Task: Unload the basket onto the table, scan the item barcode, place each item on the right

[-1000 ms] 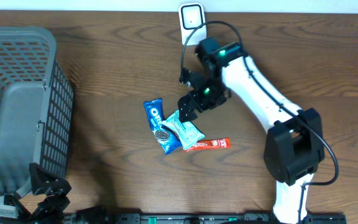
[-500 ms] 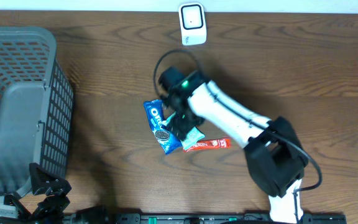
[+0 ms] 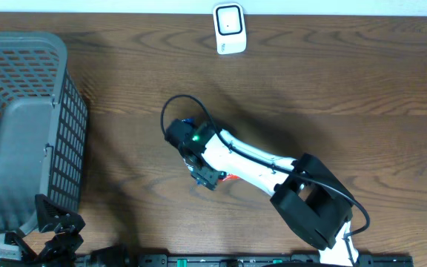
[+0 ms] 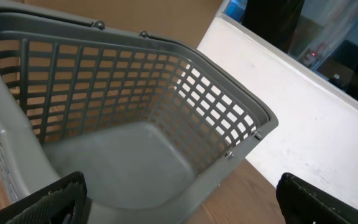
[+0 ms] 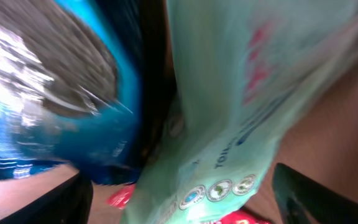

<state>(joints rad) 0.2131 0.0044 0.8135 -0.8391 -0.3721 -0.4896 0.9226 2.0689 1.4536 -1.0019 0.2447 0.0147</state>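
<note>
right gripper point(image 3: 204, 175): down low on the snack pile, roughly mid-desk and a bit toward the front edge. In its wrist view the fingers point(image 5: 48, 202) sit spread wide at the two lower corners with the wrappers between them. So the jaws are apart, and I honestly can't tell if either finger touches a pack.

left gripper point(image 3: 54, 233): off at the front-left corner of the desk point(image 3: 362, 81), fingers wide apart with nothing between them. Its camera just looks into the basket.

Oreo pack point(image 5: 48, 93): blue and pretty blurry, filling the left of the right wrist view. From overhead only a sliver of blue pokes out next to the arm.

mint-green snack pack point(image 5: 247, 106): right beside the Oreo pack with a dark gap between them, running diagonally across the right wrist view. It's hidden under the arm from overhead.

red snack bar point(image 5: 241, 219): peeks out under the bottom end of the mint-green pack, on the side toward the desk's front edge.

barcode scanner point(image 3: 228, 28): small white unit at the middle of the back edge, well apart from the snack pile.

grey mesh basket point(image 3: 65, 126): takes up the left end of the desk, just behind the left gripper.
</note>
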